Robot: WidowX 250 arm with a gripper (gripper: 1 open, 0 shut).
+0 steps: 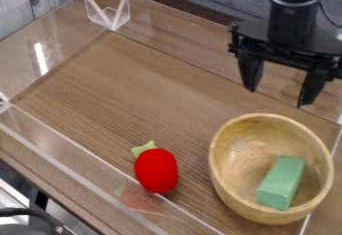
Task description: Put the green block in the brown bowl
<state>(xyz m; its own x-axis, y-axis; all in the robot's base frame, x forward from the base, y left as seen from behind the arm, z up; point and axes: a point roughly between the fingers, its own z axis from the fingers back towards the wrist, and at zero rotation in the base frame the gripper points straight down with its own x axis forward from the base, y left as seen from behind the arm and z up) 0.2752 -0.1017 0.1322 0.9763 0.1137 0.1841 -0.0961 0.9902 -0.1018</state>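
Note:
The green block (282, 182) lies flat inside the brown bowl (235, 140), on the right part of its floor. The bowl sits at the front right of the wooden table. My gripper (282, 85) hangs above and behind the bowl's far rim, open, with nothing between its two dark fingers (250, 72). It is well apart from the block.
A red strawberry-like toy (156, 168) with a green top lies left of the bowl near the front. A clear plastic wall (67, 169) borders the table's left and front. A small clear stand (107, 12) sits at the back left.

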